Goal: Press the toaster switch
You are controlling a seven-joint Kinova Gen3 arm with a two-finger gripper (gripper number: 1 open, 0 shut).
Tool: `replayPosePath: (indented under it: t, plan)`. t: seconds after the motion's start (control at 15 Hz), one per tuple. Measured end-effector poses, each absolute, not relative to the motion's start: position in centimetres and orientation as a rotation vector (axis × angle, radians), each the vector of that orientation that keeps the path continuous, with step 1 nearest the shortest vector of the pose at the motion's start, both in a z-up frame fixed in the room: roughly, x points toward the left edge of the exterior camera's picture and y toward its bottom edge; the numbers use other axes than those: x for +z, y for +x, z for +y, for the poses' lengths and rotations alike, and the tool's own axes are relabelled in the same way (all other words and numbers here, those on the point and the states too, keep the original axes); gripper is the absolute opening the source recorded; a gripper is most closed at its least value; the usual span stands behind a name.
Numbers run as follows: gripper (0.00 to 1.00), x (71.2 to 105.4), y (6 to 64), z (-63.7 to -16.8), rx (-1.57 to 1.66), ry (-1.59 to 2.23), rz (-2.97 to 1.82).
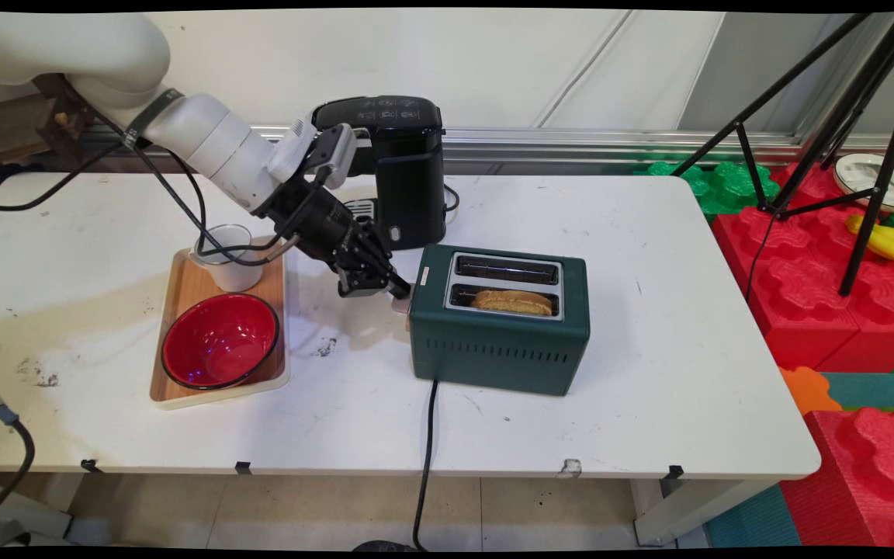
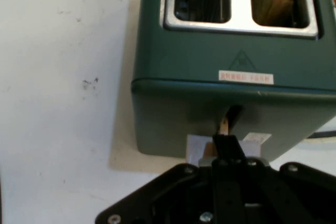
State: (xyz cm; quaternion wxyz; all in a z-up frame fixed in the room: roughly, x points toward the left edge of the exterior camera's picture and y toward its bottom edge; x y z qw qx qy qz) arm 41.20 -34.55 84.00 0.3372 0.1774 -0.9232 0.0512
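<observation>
Gripper (image 1: 399, 290), fingers closed together with nothing grasped, is pressed on the lever (image 2: 229, 120) at the toaster's (image 1: 500, 341) left end, bread (image 1: 512, 301) being seated in its near slot; tray (image 1: 175, 295) lies left.

Toaster (image 2: 210, 114) cropped by the hand view's top and right edges; its red label (image 2: 245, 76) is illegible. Lever (image 2: 226, 127) (largely masked by the gripper (image 2: 227, 148)) barely visible.
</observation>
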Motion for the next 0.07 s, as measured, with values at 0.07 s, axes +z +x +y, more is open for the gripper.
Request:
replayPosePath:
  t: [0.07]
  plan:
    - [0.00,83.94,41.27,-34.58,0.135,0.464,-2.407]
